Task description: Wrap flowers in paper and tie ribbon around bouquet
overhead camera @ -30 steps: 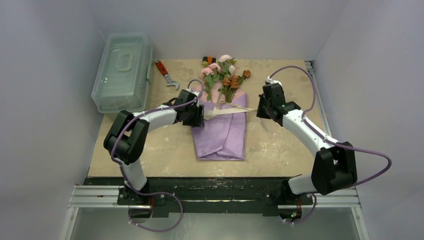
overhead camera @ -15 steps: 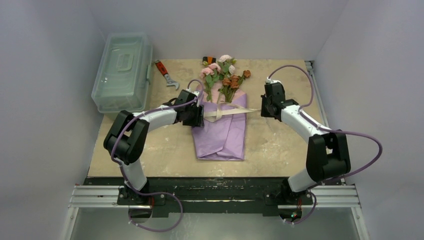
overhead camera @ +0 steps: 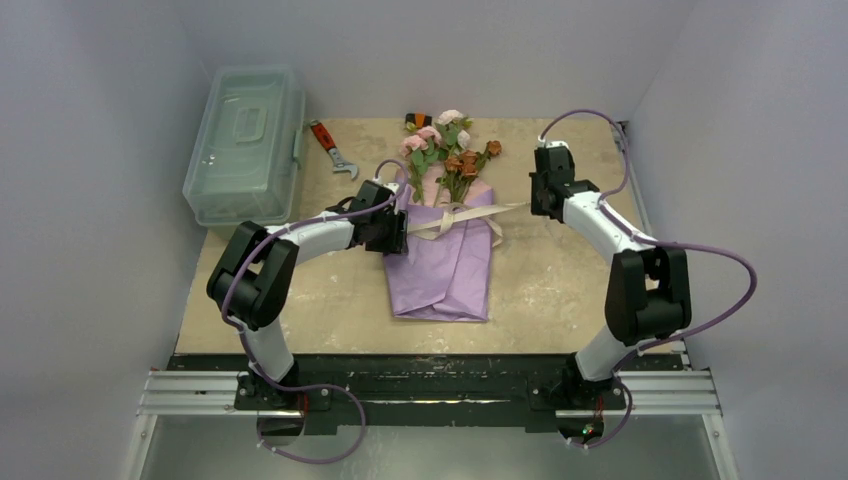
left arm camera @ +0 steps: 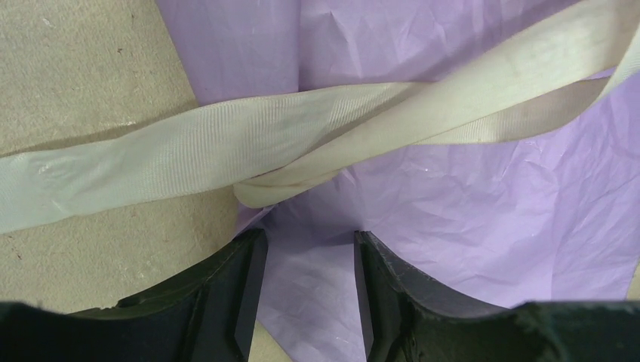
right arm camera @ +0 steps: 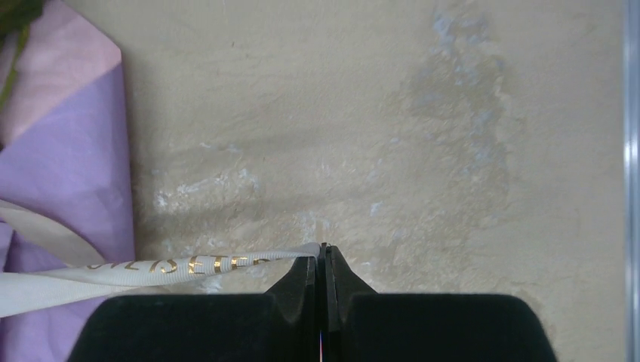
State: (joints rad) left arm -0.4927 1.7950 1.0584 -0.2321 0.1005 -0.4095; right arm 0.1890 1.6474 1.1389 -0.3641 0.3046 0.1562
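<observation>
The bouquet (overhead camera: pixel 445 262) lies mid-table, its stems rolled in lilac paper (left arm camera: pixel 468 211). The pink, white and orange flowers (overhead camera: pixel 447 148) stick out at the far end. The cream ribbon (overhead camera: pixel 462 214) crosses the paper's upper part and twists into a crossing (left arm camera: pixel 294 175) at the paper's left edge. My left gripper (overhead camera: pixel 399 228) stands open just before that crossing. Its fingers (left arm camera: pixel 245 290) straddle the paper's left edge without pinching the ribbon. My right gripper (right arm camera: pixel 323 253) is shut on the gold-lettered ribbon end (right arm camera: pixel 189 268), to the right of the paper and low over the table.
A clear plastic lidded box (overhead camera: pixel 245 140) stands at the back left. A red-handled wrench (overhead camera: pixel 332 147) lies beside it, and a small dark object (overhead camera: pixel 417 120) lies behind the blooms. White walls close in the table. A metal rail (right arm camera: pixel 630 151) runs along its right edge.
My right gripper has drawn the ribbon end toward the back right, away from the bouquet, and the strip now runs straighter. The left arm has stayed in place.
</observation>
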